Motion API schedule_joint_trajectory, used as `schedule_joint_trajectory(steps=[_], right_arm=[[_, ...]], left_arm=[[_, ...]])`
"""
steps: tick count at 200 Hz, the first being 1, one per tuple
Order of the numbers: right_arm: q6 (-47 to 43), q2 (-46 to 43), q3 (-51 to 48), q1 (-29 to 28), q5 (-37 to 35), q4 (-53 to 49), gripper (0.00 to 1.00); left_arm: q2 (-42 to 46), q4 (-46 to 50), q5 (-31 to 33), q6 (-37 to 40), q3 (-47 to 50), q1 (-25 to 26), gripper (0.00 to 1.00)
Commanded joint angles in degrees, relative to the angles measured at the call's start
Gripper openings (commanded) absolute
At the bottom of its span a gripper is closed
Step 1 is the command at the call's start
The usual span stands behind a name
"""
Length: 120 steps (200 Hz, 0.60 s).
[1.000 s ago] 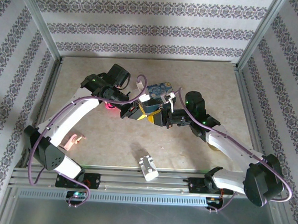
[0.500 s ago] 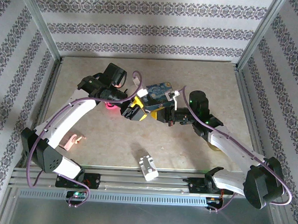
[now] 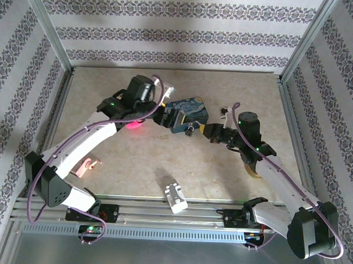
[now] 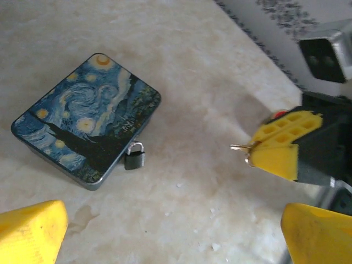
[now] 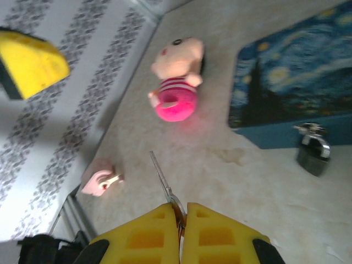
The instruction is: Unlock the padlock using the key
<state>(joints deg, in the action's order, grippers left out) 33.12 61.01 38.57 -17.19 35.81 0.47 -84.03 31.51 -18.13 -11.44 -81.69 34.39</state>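
Blue tin [image 3: 188, 112]: a flat rectangular tin with a starry-night picture on its lid. It lies closed on the table [image 3: 237, 94], set at an angle, and every place below is given from it.

Padlock [image 4: 133, 157]: a small dark grey lock at the middle of the tin's near side wall. Its body rests on the table and its shackle loop is up against the wall. The pictures do not show whether the shackle is threaded through anything.

Key [image 5: 165, 181]: a thin silvery key off the tin's right side, clear of the padlock and not touching the tin. It is gripped at its head, and its blade sticks out beyond the yellow fingertips into open air.

Right hand [image 5: 180, 212]: it is off the tin's near right corner, above the table. Its two yellow fingers are pressed together with only the key between them.

Left hand [image 4: 173, 223]: it is high above the tin's left end. Its yellow fingers are spread wide apart and nothing lies between them.

Pink plush toy [image 3: 132, 125]: it lies on the table left of the tin, beyond the left hand.

Pink piece [image 3: 87, 166]: a small object well off the tin's near left.

White block [image 3: 175, 197]: it lies well to the near side of the tin, close to the table's front edge.
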Motion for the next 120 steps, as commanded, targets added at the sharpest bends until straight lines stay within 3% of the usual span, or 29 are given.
schedule_joint_trajectory(steps=[1, 66, 120], right_arm=[[1.6, -0.7, -1.4, 1.9, -4.5, -3.7, 0.00], [-0.7, -1.4, -2.6, 3.1, -16.4, -12.7, 0.00], [-0.8, -3.7, -5.0, 3.9, -19.6, -12.9, 0.00]], left_arm=[[-3.7, -2.9, 16.8, -8.8, 0.8, 3.8, 0.99], [-8.9, -9.6, 31.8, -15.4, 8.2, 11.8, 0.99], [-12.8, -16.2, 39.0, -18.2, 14.7, 17.6, 0.99]])
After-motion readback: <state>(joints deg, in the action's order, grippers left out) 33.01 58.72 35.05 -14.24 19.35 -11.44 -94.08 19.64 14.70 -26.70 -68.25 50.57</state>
